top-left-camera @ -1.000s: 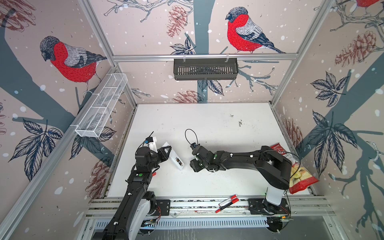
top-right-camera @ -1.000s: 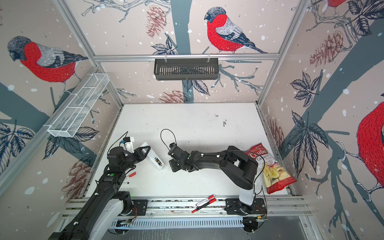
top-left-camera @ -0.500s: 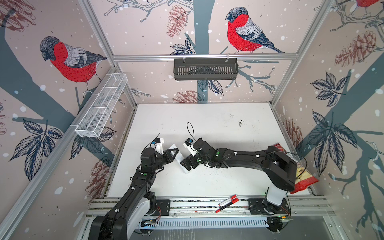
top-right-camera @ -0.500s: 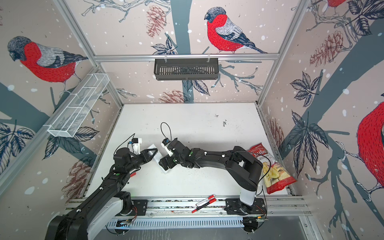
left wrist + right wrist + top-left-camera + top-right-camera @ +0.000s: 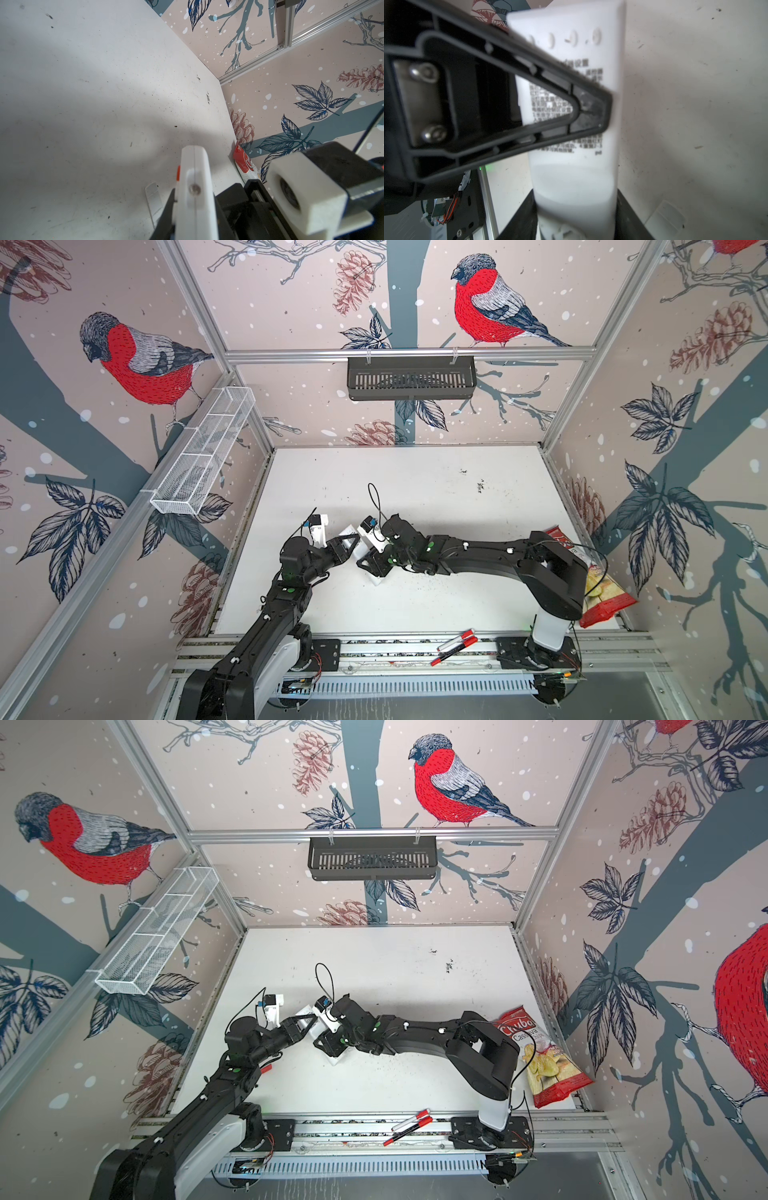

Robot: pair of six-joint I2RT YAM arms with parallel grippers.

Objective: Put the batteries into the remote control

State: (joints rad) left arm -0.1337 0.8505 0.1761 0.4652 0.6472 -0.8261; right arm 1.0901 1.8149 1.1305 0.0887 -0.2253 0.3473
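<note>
In both top views the left pincer [image 5: 348,540] and the right pincer [image 5: 371,568] meet at the tilted white remote control [image 5: 360,549].

Left wrist view: the left pincer's fingers [image 5: 165,220] clamp its thin edges.

Right wrist view: the right pincer's fingers [image 5: 521,220] squeeze both long sides.

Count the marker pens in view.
2 marker pens, side by side on the front rail. A red bit under the left arm may be a third.
</note>
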